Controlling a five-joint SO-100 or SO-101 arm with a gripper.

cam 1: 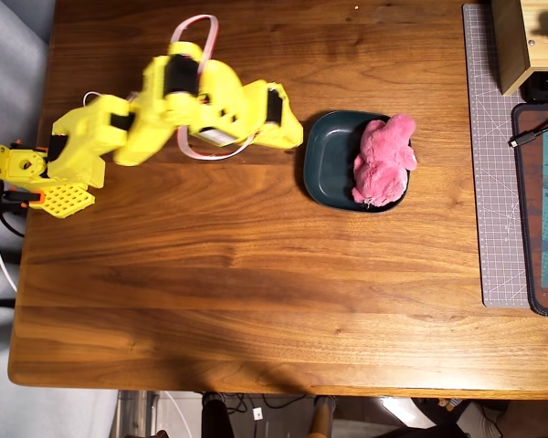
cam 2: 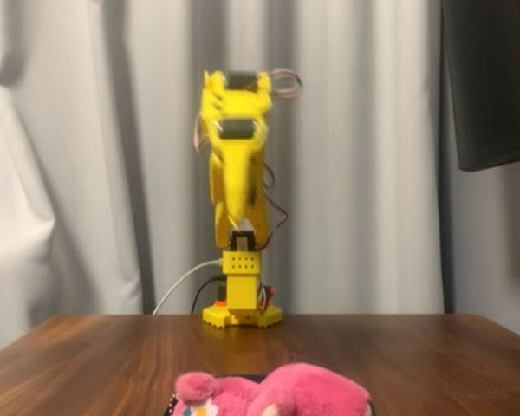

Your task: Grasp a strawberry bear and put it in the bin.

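The small fuzzy bright-pink plush bear (cam 1: 384, 172) is lying in the shallow dark teal dish (cam 1: 327, 164), overhanging its right rim. The yellow gripper (cam 1: 290, 130) is blurred, its opening unclear. I judge retreating should continue high, away from the dish.

Pink strawberry bear (cam 1: 384, 171) lies in teal bin (cam 1: 327, 164) — overhanging its right rim.
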